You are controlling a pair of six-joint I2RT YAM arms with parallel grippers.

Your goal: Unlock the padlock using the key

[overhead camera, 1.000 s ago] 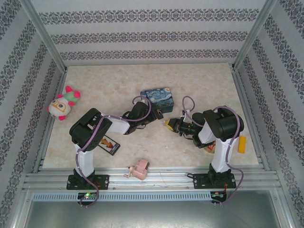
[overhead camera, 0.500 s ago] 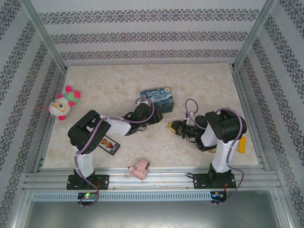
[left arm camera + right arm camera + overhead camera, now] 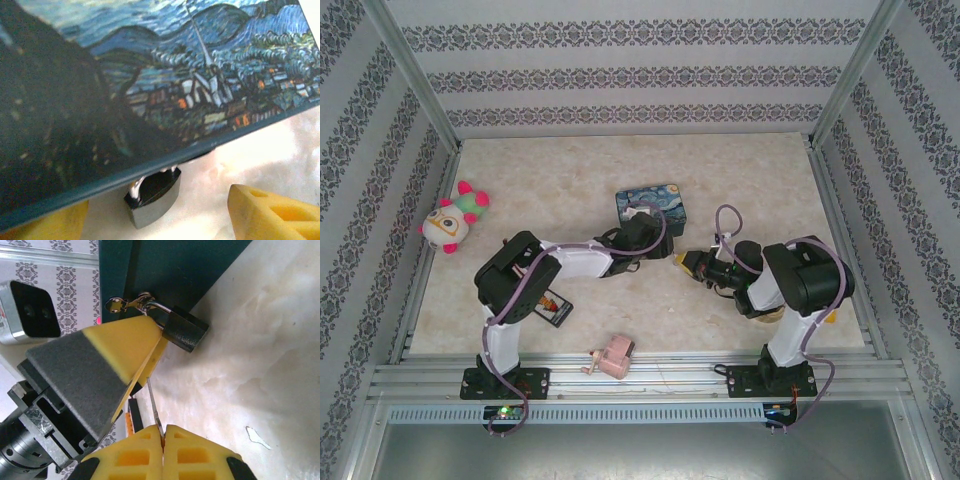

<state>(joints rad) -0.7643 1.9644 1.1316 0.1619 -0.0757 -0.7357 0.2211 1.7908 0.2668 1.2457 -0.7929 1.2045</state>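
Right gripper (image 3: 163,432): fingers clenched together, grasping the key (image 3: 153,405), whose slim blade juts out toward the padlock (image 3: 185,333); its tip is near the lock but apart from it. Left gripper (image 3: 640,230): released, with its yellow fingers (image 3: 272,212) spread wide to either side of the padlock and neither seen gripping it. In the right wrist view, one left finger lies just beside the shackle. The padlock hangs by its shackle from the clasp on the near lower edge of the blue painted tin (image 3: 652,205), its body resting on the marbled table (image 3: 540,180). The shackle appears closed.
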